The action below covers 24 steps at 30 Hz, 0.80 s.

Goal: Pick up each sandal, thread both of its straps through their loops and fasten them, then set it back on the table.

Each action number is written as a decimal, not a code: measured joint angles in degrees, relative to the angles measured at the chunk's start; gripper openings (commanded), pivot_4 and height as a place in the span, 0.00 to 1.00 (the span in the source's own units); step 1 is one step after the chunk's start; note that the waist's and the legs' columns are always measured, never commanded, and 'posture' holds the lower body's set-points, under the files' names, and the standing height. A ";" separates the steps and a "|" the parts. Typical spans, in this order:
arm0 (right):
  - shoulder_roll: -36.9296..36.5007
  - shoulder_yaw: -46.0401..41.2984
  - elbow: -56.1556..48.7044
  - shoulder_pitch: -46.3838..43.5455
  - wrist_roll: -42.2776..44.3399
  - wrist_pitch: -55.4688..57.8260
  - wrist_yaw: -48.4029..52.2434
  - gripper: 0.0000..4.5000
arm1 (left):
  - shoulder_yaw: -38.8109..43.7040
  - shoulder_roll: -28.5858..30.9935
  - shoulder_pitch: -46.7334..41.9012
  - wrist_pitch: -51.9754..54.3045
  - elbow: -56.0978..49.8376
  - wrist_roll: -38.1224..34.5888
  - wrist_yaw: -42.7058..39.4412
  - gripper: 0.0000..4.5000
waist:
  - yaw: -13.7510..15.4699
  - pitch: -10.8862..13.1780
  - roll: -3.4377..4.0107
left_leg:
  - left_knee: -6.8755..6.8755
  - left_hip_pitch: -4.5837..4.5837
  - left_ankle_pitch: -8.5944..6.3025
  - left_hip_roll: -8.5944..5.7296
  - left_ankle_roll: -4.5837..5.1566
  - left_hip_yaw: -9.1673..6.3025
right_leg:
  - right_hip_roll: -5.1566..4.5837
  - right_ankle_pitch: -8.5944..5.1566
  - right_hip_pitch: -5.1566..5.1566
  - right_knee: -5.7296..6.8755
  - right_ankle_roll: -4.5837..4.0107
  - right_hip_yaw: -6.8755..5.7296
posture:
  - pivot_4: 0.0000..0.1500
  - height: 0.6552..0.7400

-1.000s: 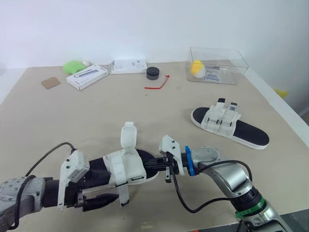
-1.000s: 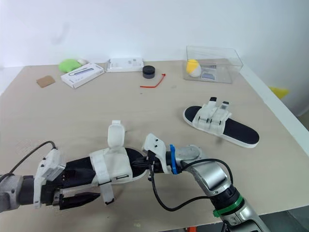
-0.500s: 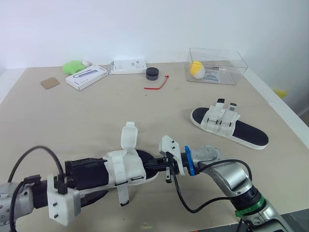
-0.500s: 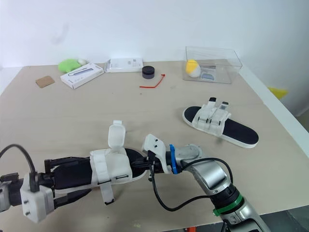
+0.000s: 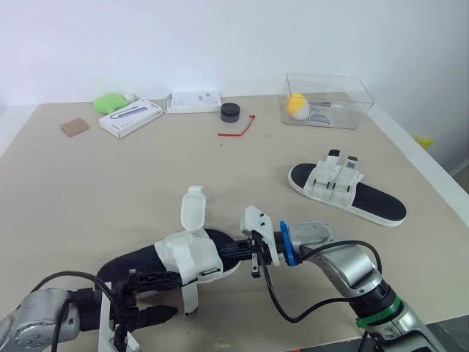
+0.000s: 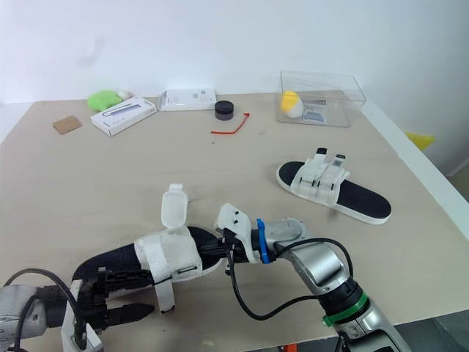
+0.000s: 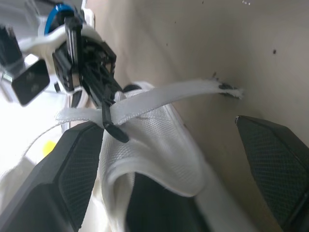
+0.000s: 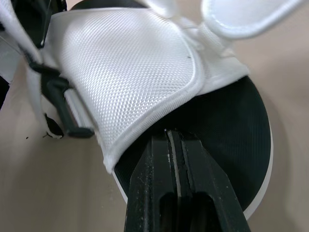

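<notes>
Left pincer (image 5: 150, 299) wide, straddling loose strap (image 7: 159, 99) of near sandal (image 5: 192, 258), front of tabletop (image 5: 110, 183). Right pincer (image 8: 174, 145) closed, tips against its sole. We judge: light, stiffish sole, floppy straps; take strap tip. Far sandal (image 5: 348, 192) beyond.

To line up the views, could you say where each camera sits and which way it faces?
Left eye: head, forward-down over the table; left gripper and right gripper show.
Right eye: beside it, same scene.
Left wrist: along the open left gripper at the near sandal.
Right wrist: along the right gripper, shut on that sandal.
</notes>
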 measured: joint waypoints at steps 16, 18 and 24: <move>0.09 0.45 -0.02 -0.09 0.41 0.78 0.25 0.00 | 5.67 2.18 -3.15 -1.68 9.36 6.44 14.16 0.99 | 0.00 -0.09 0.03 | 0.01 0.21 0.04 0.05 0.06 0.13 | -0.01 0.18 0.05 0.04 -0.12 -0.09 | 1.00 1.00; 0.09 0.54 -0.02 -0.09 0.46 0.77 0.25 0.00 | 5.62 2.50 -3.53 -1.70 9.69 6.85 14.75 0.99 | -0.04 -0.10 0.03 | 0.01 0.24 0.04 0.08 0.06 0.20 | -0.01 0.20 0.05 0.04 -0.12 -0.07 | 1.00 1.00; 0.09 0.53 -0.03 -0.09 0.52 0.83 0.21 0.00 | 5.18 3.49 -2.98 -2.03 10.06 7.15 17.44 0.99 | -0.04 -0.10 0.03 | 0.01 0.24 0.04 0.12 0.06 0.25 | -0.02 0.20 0.03 0.05 -0.13 -0.06 | 1.00 1.00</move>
